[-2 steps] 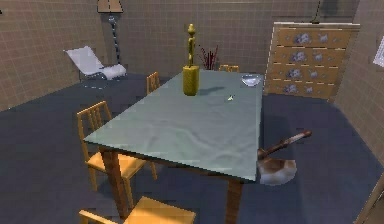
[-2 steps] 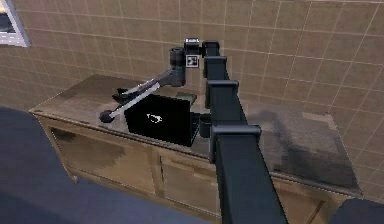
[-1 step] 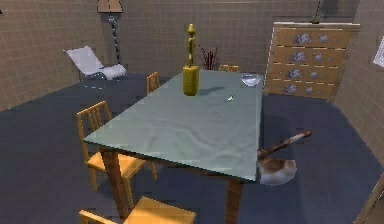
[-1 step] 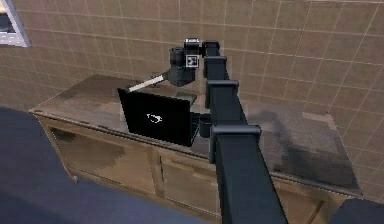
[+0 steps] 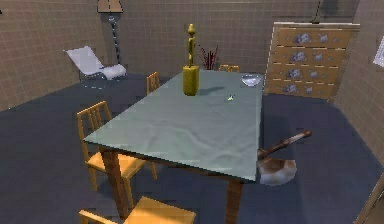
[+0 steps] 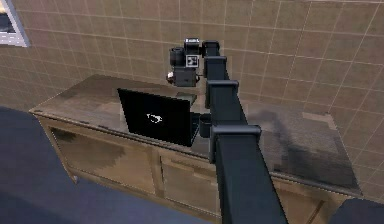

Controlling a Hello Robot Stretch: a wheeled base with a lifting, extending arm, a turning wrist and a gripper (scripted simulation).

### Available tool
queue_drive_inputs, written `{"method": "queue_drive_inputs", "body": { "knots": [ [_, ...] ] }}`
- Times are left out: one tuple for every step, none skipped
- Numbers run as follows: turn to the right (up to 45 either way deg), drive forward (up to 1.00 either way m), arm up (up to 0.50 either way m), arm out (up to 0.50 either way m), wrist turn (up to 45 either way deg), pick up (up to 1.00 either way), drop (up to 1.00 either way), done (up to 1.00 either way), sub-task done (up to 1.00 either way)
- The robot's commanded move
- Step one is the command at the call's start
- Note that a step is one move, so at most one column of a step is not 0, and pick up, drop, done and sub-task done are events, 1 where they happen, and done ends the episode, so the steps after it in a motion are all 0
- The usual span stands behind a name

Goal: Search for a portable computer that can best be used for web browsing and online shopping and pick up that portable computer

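A laptop [image 6: 155, 117] stands with its lid up on a long wooden sideboard [image 6: 90, 100] against a tiled wall, the back of its dark lid facing me. The dark arm bar [image 6: 235, 150] rises from the bottom edge and passes just right of the laptop. My gripper [image 6: 180, 68] sits at the arm's far end, just above the laptop's upper right corner, with the tiled wall behind it. I cannot tell whether it holds anything.
A small dark cup [image 6: 205, 125] stands beside the laptop, against the arm. Ahead is a dining table [image 5: 190, 125] with a golden statue [image 5: 190, 62], wooden chairs [image 5: 100, 130] along its left, a dresser [image 5: 310, 60] at back right and an axe [image 5: 280, 160] on the floor.
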Motion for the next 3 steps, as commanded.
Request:
{"method": "queue_drive_inputs", "body": {
  "knots": [
    [0.0, 0.0, 0.0, 0.0, 6.0, 0.0, 0.0, 0.0, 0.0],
    [0.0, 0.0, -0.3, 0.0, 0.0, 0.0, 0.0, 0.0, 0.0],
    [0.0, 0.0, 0.0, 0.0, 0.0, 1.0, 0.0, 0.0, 0.0]
  ]
}}
